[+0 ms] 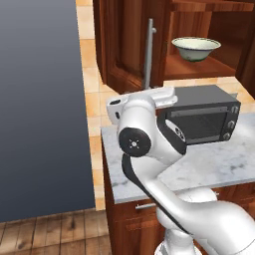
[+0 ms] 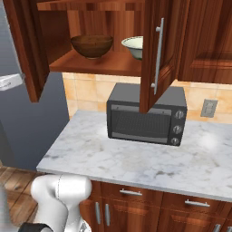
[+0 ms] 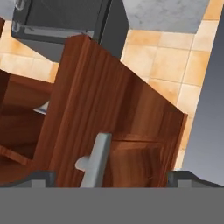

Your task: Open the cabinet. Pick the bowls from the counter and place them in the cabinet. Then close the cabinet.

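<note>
Kitchen corner, marble counter (image 2: 136,163) bare except for microwave (image 2: 145,118). Gripper (image 3: 111,180) spread wide, holding nothing, its tips either side of the left door's silver bar handle (image 3: 97,159), very close ahead. Cabinet (image 2: 95,63) beyond stands open; brown bowl (image 2: 92,45) and cream bowl (image 2: 133,46) rest on its shelf. Door likely rigid, light on hinges; smooth handle could slip, so grasp mid-bar.

Both base cameras look forward and down from behind the arm, left and right, sharing the microwave (image 1: 201,115), surface (image 2: 136,158) and open cabinet (image 2: 90,63). The hand camera sits close against a cabinet door (image 3: 109,118).
</note>
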